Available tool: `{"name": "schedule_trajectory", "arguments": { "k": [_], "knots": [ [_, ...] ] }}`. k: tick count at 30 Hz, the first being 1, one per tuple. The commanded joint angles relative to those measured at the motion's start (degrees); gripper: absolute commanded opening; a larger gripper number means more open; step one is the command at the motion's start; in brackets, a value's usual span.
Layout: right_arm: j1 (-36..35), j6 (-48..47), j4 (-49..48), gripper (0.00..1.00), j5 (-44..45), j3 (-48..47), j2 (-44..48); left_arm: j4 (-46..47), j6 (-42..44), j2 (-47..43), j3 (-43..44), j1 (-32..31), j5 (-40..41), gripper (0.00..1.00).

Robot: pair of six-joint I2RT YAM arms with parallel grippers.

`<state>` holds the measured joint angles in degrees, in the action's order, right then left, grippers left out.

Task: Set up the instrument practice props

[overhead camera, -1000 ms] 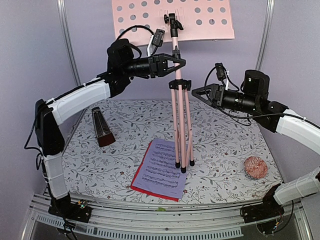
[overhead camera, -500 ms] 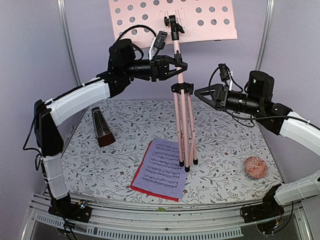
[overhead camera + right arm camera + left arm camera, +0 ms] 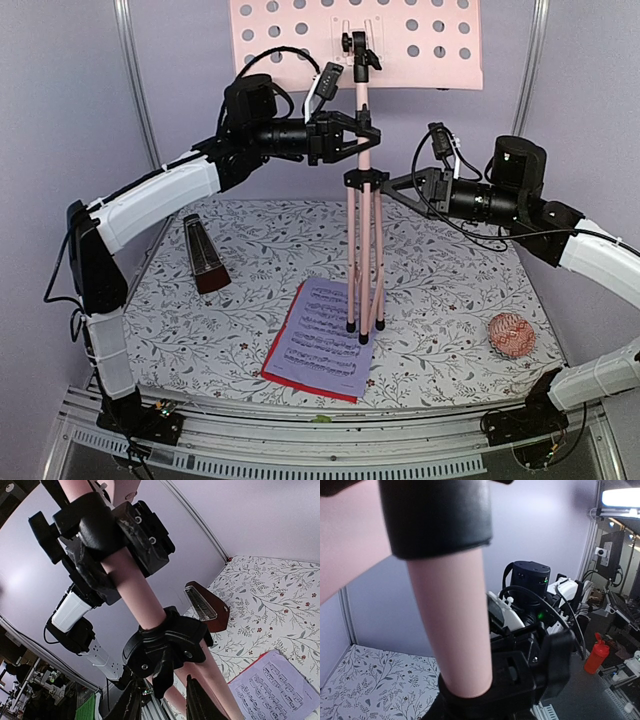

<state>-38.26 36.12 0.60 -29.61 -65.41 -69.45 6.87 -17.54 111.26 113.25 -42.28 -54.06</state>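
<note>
The pink music stand's pole [image 3: 361,125] stands upright, with its perforated pink desk [image 3: 410,45] at the top. Its feet [image 3: 365,338] are at the right edge of the lilac sheet of music [image 3: 325,340], which lies on a red sheet [image 3: 278,357]. My left gripper [image 3: 360,135] is shut on the pole above the black tripod collar [image 3: 365,177]; the pole [image 3: 455,630] fills the left wrist view. My right gripper [image 3: 388,183] is open, its fingers [image 3: 136,700] either side of the collar's lower part [image 3: 167,650]. The dark brown metronome [image 3: 205,257] stands at the left.
A small pink knitted ball [image 3: 511,335] lies on the flowered cloth [image 3: 450,290] at the right. Metal frame posts [image 3: 135,80] rise at the back corners. The near metal rail [image 3: 320,430] runs along the front.
The stand has shifted right with my left gripper and now stands more upright. My right gripper is now at the tripod collar.
</note>
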Motion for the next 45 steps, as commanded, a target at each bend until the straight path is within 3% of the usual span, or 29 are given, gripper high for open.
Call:
{"name": "schedule_trajectory", "arguments": {
  "k": [1,11,19,26,33,45],
  "knots": [
    [-0.45,-1.29,0.2,0.31,-1.05,-1.56,-0.3,10.63,3.19,-2.3,6.69,-0.76,2.0,0.0],
    [-0.81,-2.95,-0.14,0.26,1.54,-3.23,-1.58,9.0,3.73,-1.59,7.26,-1.26,1.88,0.0],
    [-0.93,-10.08,3.9,0.0,1.23,-3.41,-2.73,6.29,3.54,-0.76,9.87,-1.3,2.24,0.0],
    [-1.47,-23.15,4.37,0.0,8.83,-3.39,0.22,4.02,0.92,0.25,12.88,-1.2,1.97,0.0],
    [-1.47,-29.1,8.34,0.0,13.61,-10.6,-4.4,2.05,7.1,-1.27,13.12,-0.85,8.2,0.0],
    [1.91,-20.27,12.03,0.0,17.94,-17.52,-13.77,1.71,16.61,3.91,20.33,0.65,15.09,0.0]
  ]
}}
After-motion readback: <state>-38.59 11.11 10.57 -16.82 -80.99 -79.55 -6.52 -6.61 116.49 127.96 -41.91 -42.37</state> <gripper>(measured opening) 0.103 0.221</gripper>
